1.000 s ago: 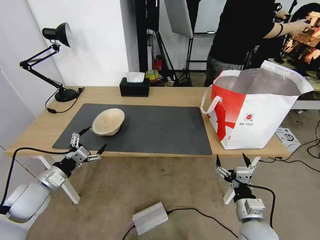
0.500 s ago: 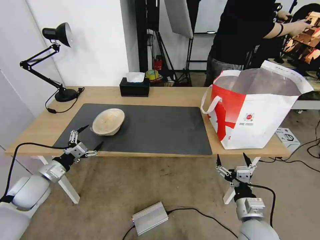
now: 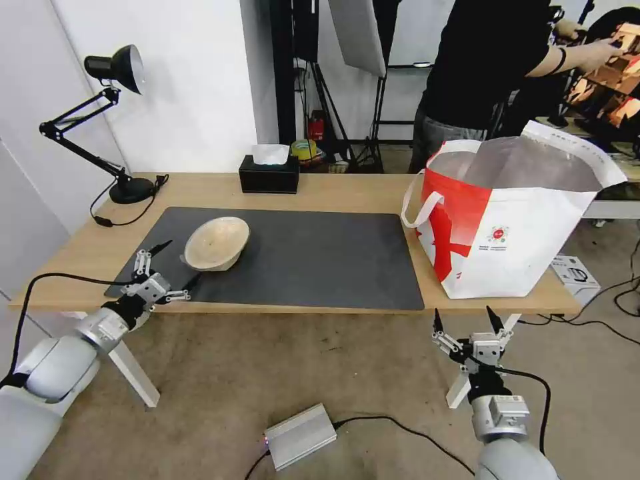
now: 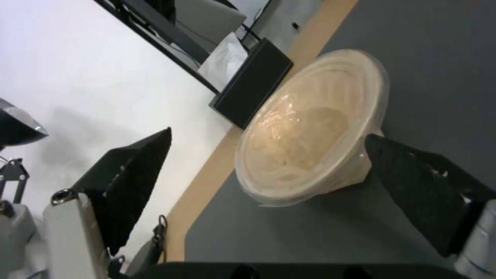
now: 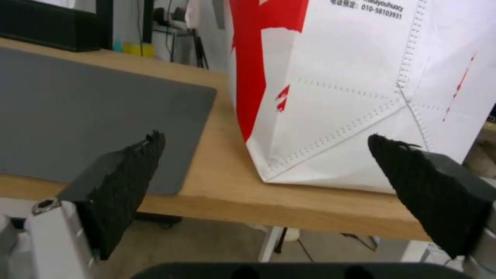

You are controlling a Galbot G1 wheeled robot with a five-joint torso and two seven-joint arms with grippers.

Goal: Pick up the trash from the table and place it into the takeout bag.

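Gaping left claw (image 3: 175, 265), seemingly facing beige bowl (image 3: 216, 243)

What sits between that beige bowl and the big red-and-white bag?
Nothing but bare dark grey mat: in the head view the stretch from the beige bowl to the takeout bag holds no object.

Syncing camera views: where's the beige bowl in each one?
Head view: bowl on the mat's left part, just ahead of the open left pincer.
Left wrist view: bowl mid-picture, between the pincer's fingers.
Right wrist view: not in it.
Shared landmark: grey mat.
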